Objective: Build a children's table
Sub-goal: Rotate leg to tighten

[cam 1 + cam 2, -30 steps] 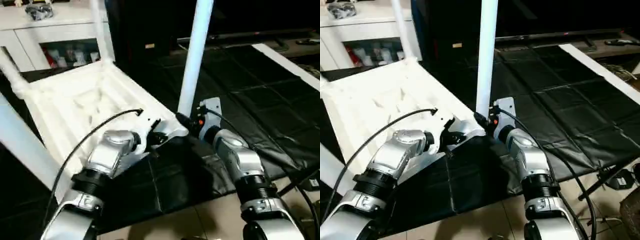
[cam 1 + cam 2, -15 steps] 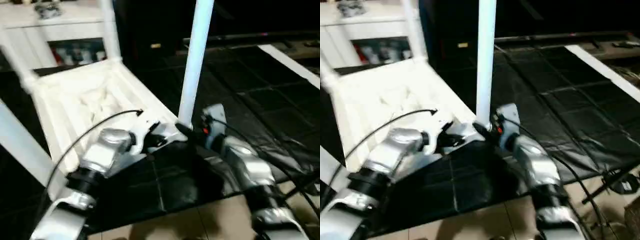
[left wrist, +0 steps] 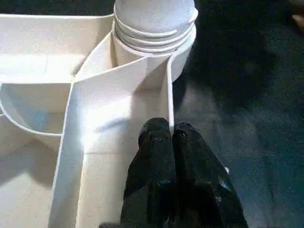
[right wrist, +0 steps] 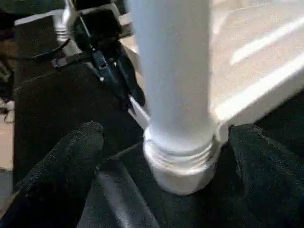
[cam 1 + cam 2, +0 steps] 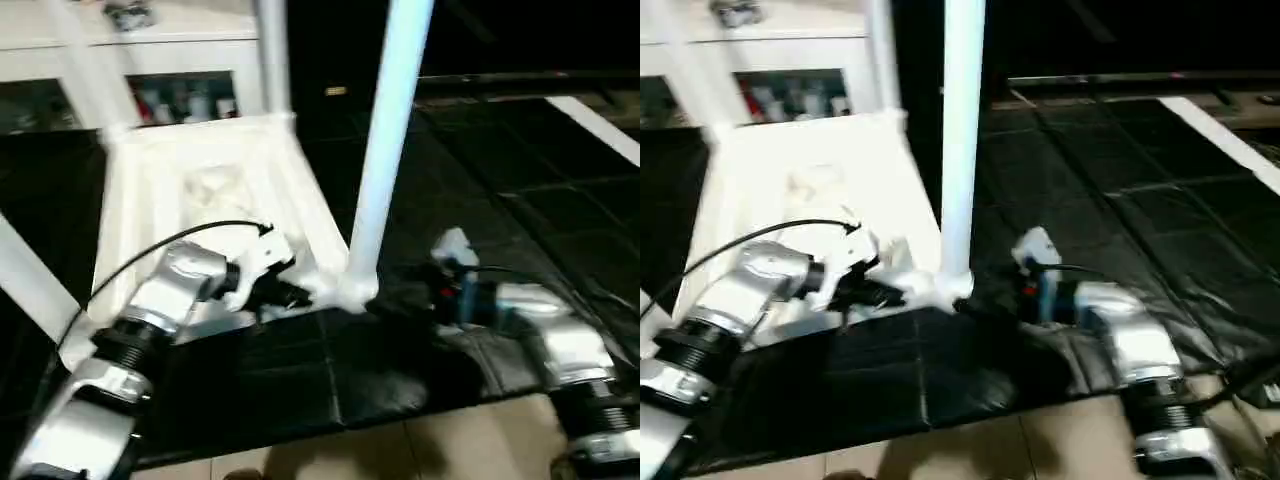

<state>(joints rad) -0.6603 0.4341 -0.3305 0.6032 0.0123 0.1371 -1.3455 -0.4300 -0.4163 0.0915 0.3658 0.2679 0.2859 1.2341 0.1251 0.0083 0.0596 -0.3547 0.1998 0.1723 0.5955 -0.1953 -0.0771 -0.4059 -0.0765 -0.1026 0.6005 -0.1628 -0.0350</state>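
The children's table (image 5: 200, 200) is lying upside down on a black sheet (image 5: 480, 200), ribbed underside up. A leg (image 5: 385, 150) is standing upright in the near corner socket (image 3: 154, 28), its long axis vertical; the thread rings at its base are seen above the socket rim, so it is judged not fully screwed home. Other legs are seen rising at the far corners (image 5: 270, 55) and one at the left edge (image 5: 30, 280).

The right claw (image 4: 161, 156) is held open, one finger (image 4: 61, 156) on each side of the leg base, not touching it. The leg is straight ahead of this claw, between its fingers; the right arm is the nearer one for turning it. The left claw (image 3: 173, 142) is closed, pinching the thin side rim of the table top just beside that socket, likely steadying the top.

The next move is judged to depend on the right claw being closed on the leg low at the threads and twisted about the vertical axis while the top is held still.

Surface: black sheet over a raised work table, tiled floor (image 5: 400, 450) lower down. A white cabinet (image 5: 150, 60) with glass doors is seen behind. The work table's edge is seen. The room is dim.
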